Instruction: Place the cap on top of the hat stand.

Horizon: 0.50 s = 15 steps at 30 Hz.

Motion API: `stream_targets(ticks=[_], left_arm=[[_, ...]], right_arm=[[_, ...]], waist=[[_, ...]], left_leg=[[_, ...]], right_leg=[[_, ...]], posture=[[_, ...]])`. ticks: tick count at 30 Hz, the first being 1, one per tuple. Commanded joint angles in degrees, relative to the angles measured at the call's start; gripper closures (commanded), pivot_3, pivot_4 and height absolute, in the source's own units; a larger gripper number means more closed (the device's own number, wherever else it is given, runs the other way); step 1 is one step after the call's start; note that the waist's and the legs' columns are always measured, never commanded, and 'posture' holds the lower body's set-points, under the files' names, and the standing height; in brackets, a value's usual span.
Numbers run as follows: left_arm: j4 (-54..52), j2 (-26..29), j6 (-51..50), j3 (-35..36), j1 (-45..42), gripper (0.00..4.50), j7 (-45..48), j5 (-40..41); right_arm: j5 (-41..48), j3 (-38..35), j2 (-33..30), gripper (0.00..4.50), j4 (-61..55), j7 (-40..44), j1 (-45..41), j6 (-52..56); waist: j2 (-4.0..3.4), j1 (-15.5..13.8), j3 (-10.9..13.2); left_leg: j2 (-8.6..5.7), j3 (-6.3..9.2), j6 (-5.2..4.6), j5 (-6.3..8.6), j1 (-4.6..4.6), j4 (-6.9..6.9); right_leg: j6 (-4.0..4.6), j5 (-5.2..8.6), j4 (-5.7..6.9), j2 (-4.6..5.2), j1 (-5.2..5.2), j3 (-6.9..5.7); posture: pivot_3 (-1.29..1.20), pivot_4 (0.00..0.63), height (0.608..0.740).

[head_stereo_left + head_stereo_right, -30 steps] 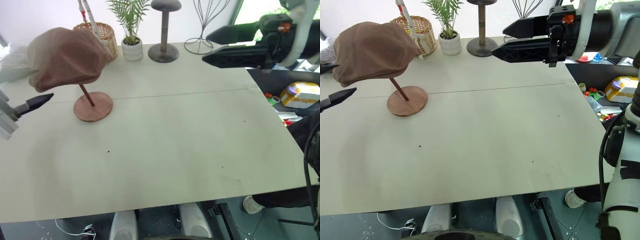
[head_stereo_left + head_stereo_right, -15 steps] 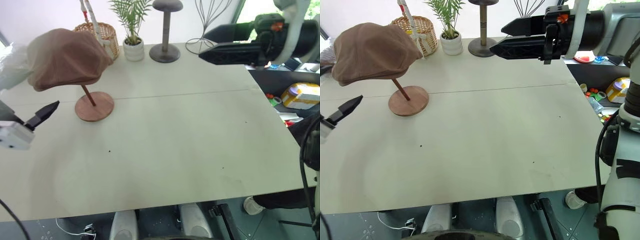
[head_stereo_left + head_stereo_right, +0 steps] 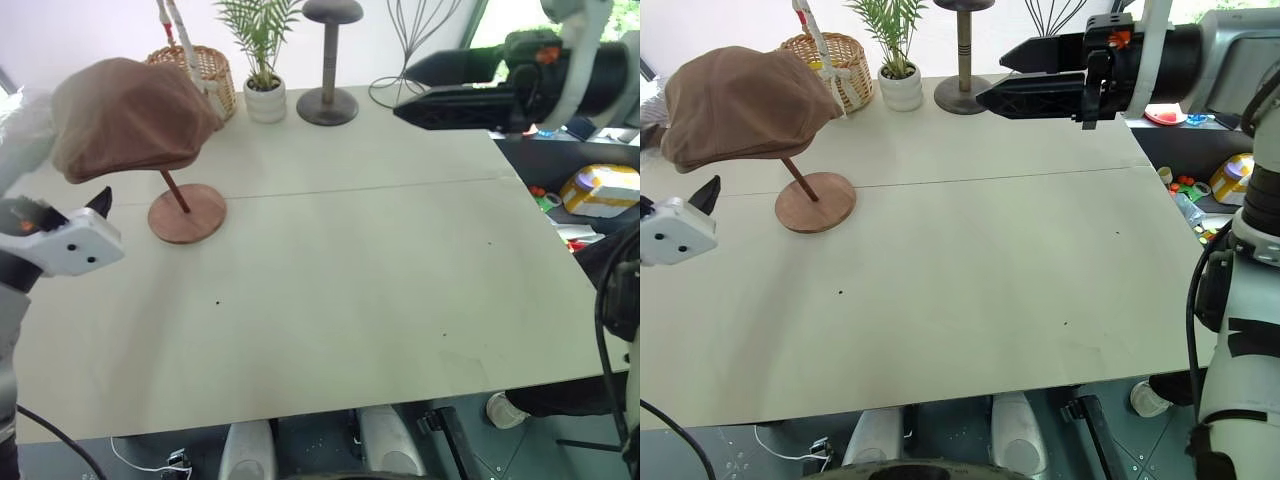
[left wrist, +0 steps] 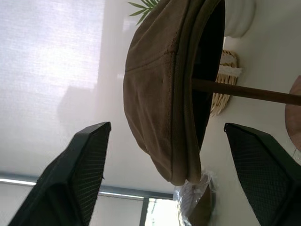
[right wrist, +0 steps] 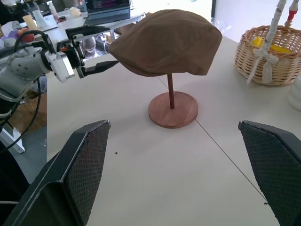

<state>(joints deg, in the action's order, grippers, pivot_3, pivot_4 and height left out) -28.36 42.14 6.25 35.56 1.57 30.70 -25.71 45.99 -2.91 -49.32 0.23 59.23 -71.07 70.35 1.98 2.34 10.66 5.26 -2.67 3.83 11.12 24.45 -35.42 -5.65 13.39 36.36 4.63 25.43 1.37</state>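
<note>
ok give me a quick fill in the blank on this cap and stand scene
1. The soft brown fabric cap sits on the reddish-brown wooden hat stand, whose stem is ____.
2. The woven wicker basket stands beside a potted ____.
3. The right end effector is ____, holding nothing.

Missing: upright; plant; open

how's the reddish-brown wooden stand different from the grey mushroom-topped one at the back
The reddish-brown wooden hat stand carries the soft brown fabric cap; the grey mushroom-topped stand is bare. The wooden stand's thin stem is upright, like the grey stand's thicker post. The wooden stand sits nearer the robot, the grey one at the table's far edge. Both have round flat bases.
</note>
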Motion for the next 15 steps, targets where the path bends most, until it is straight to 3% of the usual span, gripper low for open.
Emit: stream_targets(ticks=[1,5,8,15], left_arm=[[-1.45,1.34,-0.60,0.14,-0.65,2.36,-1.43,0.67],[0.84,2.60,2.93,1.16,-0.46,4.44,-2.95,3.13],[9.53,6.08,14.41,3.89,-0.58,4.44,-3.76,10.02],[31.37,14.48,37.59,4.37,0.20,4.44,-4.51,16.50]], right_arm=[[0.91,-2.73,-0.05,0.00,-0.59,-0.88,-0.60,-0.32],[1.14,-3.14,-0.01,0.00,-1.03,-1.40,0.05,-0.17],[1.14,-3.08,0.03,0.00,-0.86,-1.53,0.19,-0.35],[0.81,-2.87,-0.04,0.00,-0.33,-1.72,0.32,-0.54]], waist=[[0.00,0.01,0.00],[0.00,0.02,0.00],[0.00,0.02,0.00],[-0.03,0.19,0.01]], left_leg=[[0.00,0.00,0.00,0.00,0.00,0.00],[0.00,0.01,0.00,0.00,0.00,0.00],[0.01,0.01,0.00,0.00,0.00,0.00],[0.04,-0.05,0.01,0.01,0.01,0.06]], right_leg=[[0.00,0.00,0.00,0.00,0.00,0.00],[0.00,0.00,0.00,0.00,0.00,0.00],[0.01,0.00,0.00,0.00,0.00,0.00],[0.03,0.01,-0.05,0.03,0.06,0.00]], posture=[[0.00,0.150,0.728],[0.00,0.150,0.728],[0.00,0.150,0.728],[0.00,0.150,0.728]])
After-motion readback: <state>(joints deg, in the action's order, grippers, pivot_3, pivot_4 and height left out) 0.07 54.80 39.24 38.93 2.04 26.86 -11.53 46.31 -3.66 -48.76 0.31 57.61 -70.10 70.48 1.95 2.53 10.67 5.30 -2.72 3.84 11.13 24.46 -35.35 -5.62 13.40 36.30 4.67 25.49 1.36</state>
